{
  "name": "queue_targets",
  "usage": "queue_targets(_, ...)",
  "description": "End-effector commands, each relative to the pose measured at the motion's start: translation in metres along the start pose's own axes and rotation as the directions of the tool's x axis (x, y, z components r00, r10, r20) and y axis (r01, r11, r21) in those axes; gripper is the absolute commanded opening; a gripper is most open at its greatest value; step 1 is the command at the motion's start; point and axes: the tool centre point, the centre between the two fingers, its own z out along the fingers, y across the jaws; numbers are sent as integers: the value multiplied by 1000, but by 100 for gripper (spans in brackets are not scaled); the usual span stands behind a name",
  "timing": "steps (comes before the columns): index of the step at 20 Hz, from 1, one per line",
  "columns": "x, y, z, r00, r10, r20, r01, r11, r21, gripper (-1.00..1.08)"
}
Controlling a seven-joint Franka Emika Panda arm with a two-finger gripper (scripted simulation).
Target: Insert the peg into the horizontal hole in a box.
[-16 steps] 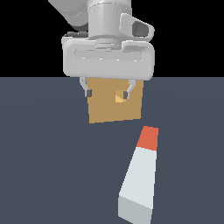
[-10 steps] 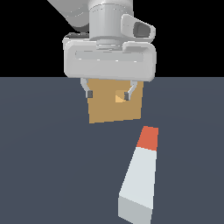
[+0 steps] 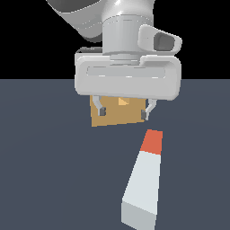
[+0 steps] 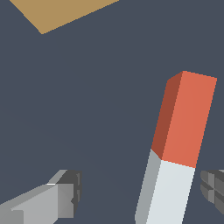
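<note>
claw [image 3: 125,112] is spread wide with nothing in it, peg [image 3: 144,179] lies loose between its fingertips, box [image 3: 114,116] sits just behind

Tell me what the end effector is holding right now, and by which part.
Nothing. The end effector is open and empty; the peg lies free on the floor, untouched between the fingers in the wrist view.

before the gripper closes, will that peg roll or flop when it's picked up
The peg probably won't roll: its flat faces and square section lie flush on the floor. It looks straight and rigid, so likely stiff. Being long, it may tilt if the open gripper pinches near the red end.
</note>
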Motion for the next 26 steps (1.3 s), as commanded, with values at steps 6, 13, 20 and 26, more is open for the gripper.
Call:
queue_targets(6,-43,35,33,989,148,-1,-148,989,-21,100)
queue_targets(13,-67,52,48,975,224,-5,-224,974,-31,100)
queue_targets(20,-70,53,50,973,232,-6,-232,972,-32,100)
queue_targets(26,-70,53,56,972,233,-6,-233,972,-32,100)
